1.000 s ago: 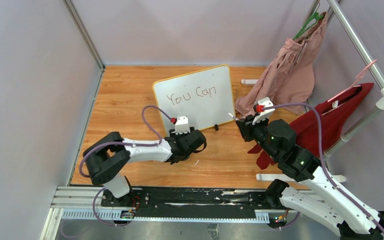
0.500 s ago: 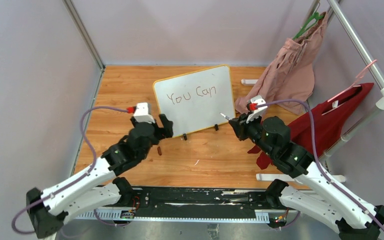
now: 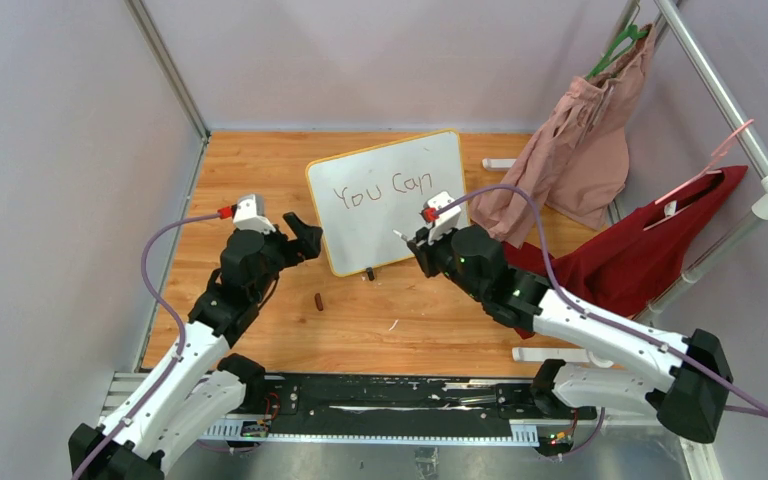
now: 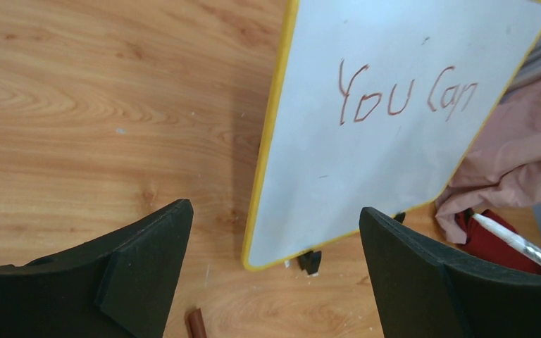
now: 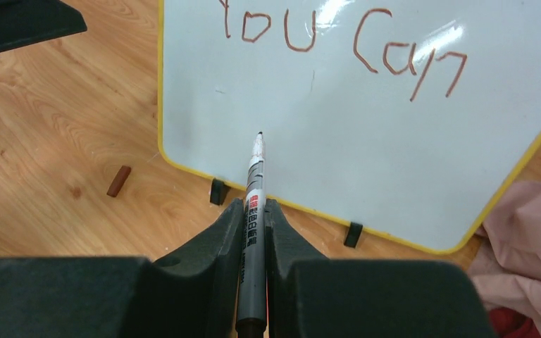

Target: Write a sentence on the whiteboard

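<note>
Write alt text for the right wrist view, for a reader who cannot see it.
The right gripper is shut on a marker whose tip points at the blank lower part of the whiteboard, below the words "You Can". A small brown piece lies on the wooden table, left of the board's black feet.

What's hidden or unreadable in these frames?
- Right wrist: whether the marker tip touches the whiteboard; the angle hides any gap.
- Top: the whiteboard's second foot, behind the right claw.
- Left wrist: small brown piece on the table, cut off by the bottom edge.
</note>
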Action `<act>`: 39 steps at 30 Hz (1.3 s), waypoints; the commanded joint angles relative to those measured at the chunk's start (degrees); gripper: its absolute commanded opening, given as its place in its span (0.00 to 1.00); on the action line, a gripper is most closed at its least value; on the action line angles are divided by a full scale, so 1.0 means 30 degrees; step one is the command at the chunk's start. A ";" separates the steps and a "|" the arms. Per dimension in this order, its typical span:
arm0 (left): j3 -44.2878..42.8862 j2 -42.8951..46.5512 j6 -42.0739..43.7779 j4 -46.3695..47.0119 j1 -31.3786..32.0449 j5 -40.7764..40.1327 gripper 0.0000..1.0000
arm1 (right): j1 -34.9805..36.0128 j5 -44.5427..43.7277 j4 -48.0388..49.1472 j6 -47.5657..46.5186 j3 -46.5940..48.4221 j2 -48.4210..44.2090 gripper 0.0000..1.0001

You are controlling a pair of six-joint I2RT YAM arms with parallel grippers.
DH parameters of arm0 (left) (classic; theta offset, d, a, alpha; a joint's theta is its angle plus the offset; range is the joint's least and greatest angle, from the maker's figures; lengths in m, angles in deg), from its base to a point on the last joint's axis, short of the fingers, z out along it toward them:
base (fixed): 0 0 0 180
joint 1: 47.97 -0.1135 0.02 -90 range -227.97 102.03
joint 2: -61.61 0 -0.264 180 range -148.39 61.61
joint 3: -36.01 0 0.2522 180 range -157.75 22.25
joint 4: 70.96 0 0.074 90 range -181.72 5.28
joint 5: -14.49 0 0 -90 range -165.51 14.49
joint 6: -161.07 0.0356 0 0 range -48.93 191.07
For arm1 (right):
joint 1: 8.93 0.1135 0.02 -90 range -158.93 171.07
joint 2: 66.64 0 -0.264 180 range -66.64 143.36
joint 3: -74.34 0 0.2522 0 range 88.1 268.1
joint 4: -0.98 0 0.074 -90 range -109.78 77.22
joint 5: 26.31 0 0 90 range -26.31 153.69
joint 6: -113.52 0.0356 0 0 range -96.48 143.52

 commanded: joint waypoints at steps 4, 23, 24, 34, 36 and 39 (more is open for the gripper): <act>0.1715 0.1123 0.2558 0.5489 -0.0570 0.1229 0.93 | 0.0678 -0.0968 0.5182 -0.0711 -0.0164 0.2362 0.08; 0.7318 -0.3886 -0.4296 1.6626 -0.3345 0.6891 0.86 | 0.0920 0.0143 0.5818 0.0075 -0.0069 0.3868 0.00; 0.7417 -0.4392 -0.4250 1.7326 -0.3372 0.6945 0.85 | 0.0920 0.0234 0.5850 0.0063 -0.0083 0.3886 0.00; 0.7986 -0.9546 -0.4097 2.3713 -0.4592 0.8667 0.78 | 0.0945 0.0696 0.5562 -0.0361 -0.0816 0.2687 0.00; 0.8239 -1.0928 -0.4502 2.6003 -0.5065 0.9557 0.74 | 0.0944 0.0774 0.5511 -0.0417 -0.0899 0.2525 0.00; 0.8747 -1.3143 -0.5188 2.9882 -0.5606 1.0788 0.71 | 0.0934 0.0818 0.5474 -0.0495 -0.0960 0.2403 0.00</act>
